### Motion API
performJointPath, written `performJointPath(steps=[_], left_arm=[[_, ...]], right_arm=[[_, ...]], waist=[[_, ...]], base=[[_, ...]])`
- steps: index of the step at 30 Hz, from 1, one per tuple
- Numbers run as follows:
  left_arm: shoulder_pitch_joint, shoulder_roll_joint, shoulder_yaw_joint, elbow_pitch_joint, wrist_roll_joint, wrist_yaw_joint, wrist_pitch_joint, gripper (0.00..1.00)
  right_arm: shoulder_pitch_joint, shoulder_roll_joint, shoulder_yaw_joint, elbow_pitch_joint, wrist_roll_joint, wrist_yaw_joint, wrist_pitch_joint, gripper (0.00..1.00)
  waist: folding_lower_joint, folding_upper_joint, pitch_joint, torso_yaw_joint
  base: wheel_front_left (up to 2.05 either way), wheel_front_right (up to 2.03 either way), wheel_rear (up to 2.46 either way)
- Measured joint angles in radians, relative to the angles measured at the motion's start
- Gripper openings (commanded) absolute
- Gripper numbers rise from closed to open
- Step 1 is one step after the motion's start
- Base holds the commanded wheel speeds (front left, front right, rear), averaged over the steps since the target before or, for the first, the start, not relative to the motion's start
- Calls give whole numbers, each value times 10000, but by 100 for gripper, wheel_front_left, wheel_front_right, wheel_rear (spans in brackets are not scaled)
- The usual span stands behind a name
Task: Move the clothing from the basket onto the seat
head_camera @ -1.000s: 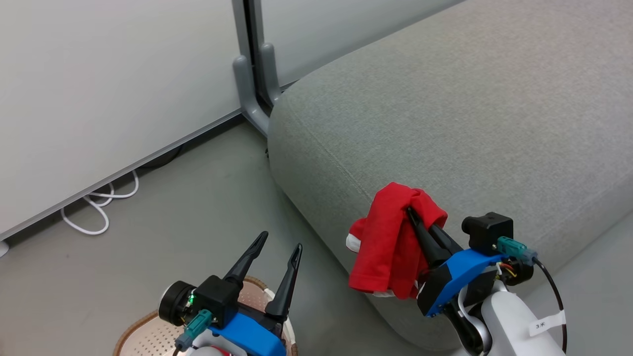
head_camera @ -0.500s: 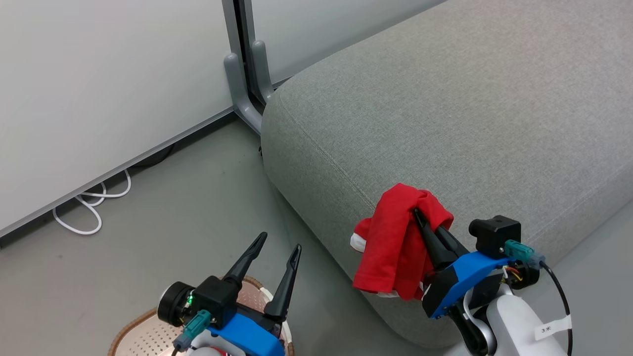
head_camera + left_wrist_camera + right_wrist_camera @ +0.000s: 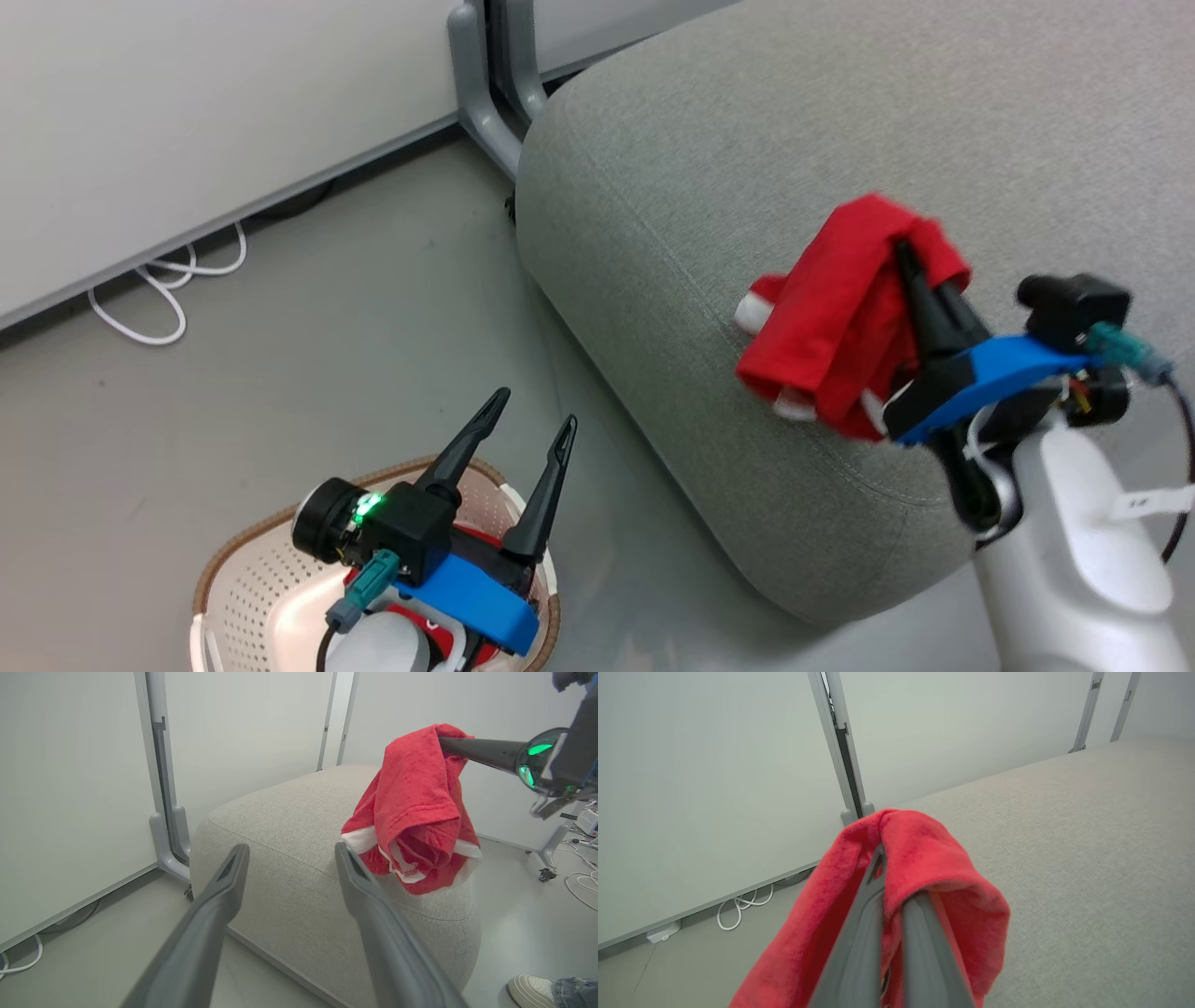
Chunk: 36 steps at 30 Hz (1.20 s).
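Note:
My right gripper (image 3: 904,248) is shut on a red piece of clothing (image 3: 845,313) with white trim, which hangs bunched over its fingers above the near left corner of the grey seat (image 3: 747,168). The left wrist view shows that clothing (image 3: 413,807) dangling over the seat (image 3: 289,821). From the right wrist the red clothing (image 3: 920,858) drapes over my closed fingers. My left gripper (image 3: 532,411) stands open and empty above the cream basket (image 3: 252,579) on the floor at lower left. A bit of red cloth (image 3: 439,635) shows in the basket under my left wrist.
A grey partition foot (image 3: 485,103) stands against the seat's far left corner. White cables (image 3: 159,289) lie along the wall base. A person's white shoe (image 3: 532,991) rests on the floor by the seat in the left wrist view.
My right gripper has carried the red clothing up and to the right, further over the seat. The head camera has shifted, bringing more of the basket into view. My left gripper stays open.

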Motion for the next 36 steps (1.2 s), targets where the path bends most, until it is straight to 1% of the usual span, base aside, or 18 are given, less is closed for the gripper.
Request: performJointPath(steps=[2, 5, 8, 11, 13, 19, 22, 28, 32, 36], left_arm=[[-220, 109, -136, -52, 67, 0, 0, 100], [-622, 295, -286, -186, 132, 0, 0, 100], [-1083, 493, -353, -345, 226, 0, 2, 100], [-1518, 635, -295, -635, 337, 0, 0, 100], [-1688, 725, -284, -821, 387, 0, -2, 100], [-2024, 1137, -247, -1279, 631, 0, 0, 100], [-2272, 1275, -196, -1522, 809, 0, 0, 100], [-2885, 1248, -293, -1860, 966, 0, 0, 100], [-2964, 1174, -290, -1877, 997, 0, 0, 100], [-2964, 1124, -278, -1858, 988, 0, 0, 100]], right_arm=[[-594, -29, -704, -17, -140, 0, 100, 0], [-1567, -295, -1616, -25, -263, 0, 286, 0], [-2447, -729, -2412, -19, -355, 0, 510, 0], [-3151, -1338, -3254, 100, -640, 0, 548, 0], [-3551, -1693, -3636, 213, -895, 0, 560, 0], [-4544, -2339, -4911, 454, -1057, 0, 117, 0], [-4672, -2351, -5267, 803, -1256, 4, -224, 0], [-4712, -2385, -6149, 1954, -1396, 2, -621, 0], [-4746, -2291, -6347, 2566, -1371, 2, -957, 0], [-4776, -2309, -6412, 2989, -1455, 2, -1193, 0]], waist=[[1, 0, 325, 134], [1, 0, 874, 357], [1, 0, 1491, 601], [2, 0, 2151, 873], [2, 0, 2590, 1068], [2, 0, 3804, 1626], [3, -1, 4412, 1821], [3, -1, 5364, 2223], [2, -1, 5647, 2473], [2, -1, 5620, 2535]], base=[[0, 0, 0], [0, 0, 0], [0, 0, 0], [0, 0, 0], [0, 0, 0], [0, 0, 0], [0, 0, 0], [0, 0, 0], [0, 0, 0], [0, 0, 0]])
